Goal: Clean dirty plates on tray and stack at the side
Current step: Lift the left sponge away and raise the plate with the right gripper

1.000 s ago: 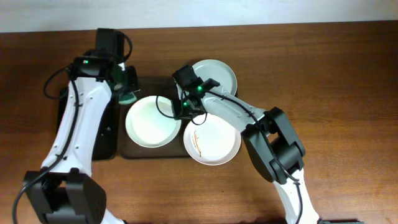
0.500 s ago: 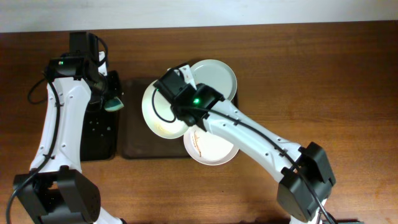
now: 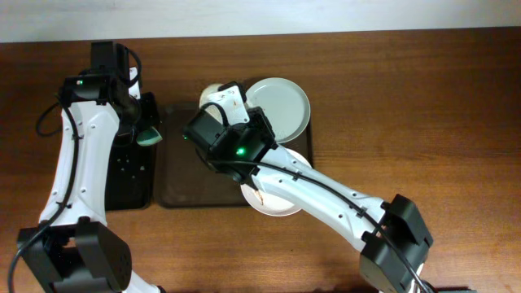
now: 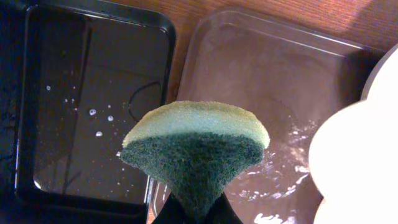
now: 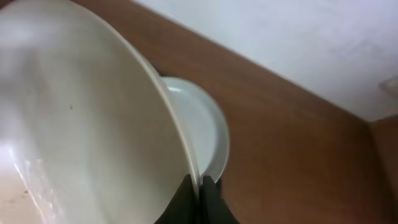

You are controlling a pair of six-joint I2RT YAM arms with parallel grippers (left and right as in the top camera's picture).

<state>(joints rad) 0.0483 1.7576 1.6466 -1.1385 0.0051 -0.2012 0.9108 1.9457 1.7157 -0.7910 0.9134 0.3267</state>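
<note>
Overhead, three plates (image 3: 281, 106), one brown tray (image 3: 183, 177), one green sponge (image 3: 149, 135)

Reddish-brown wooden table (image 3: 431, 106) that filled nearly the whole overhead view, grain that ran left to right, pale off-white wall (image 3: 326, 15) that showed as a thin strip beyond the far edge, same plain wall behind the tabletop in the right wrist view
</note>
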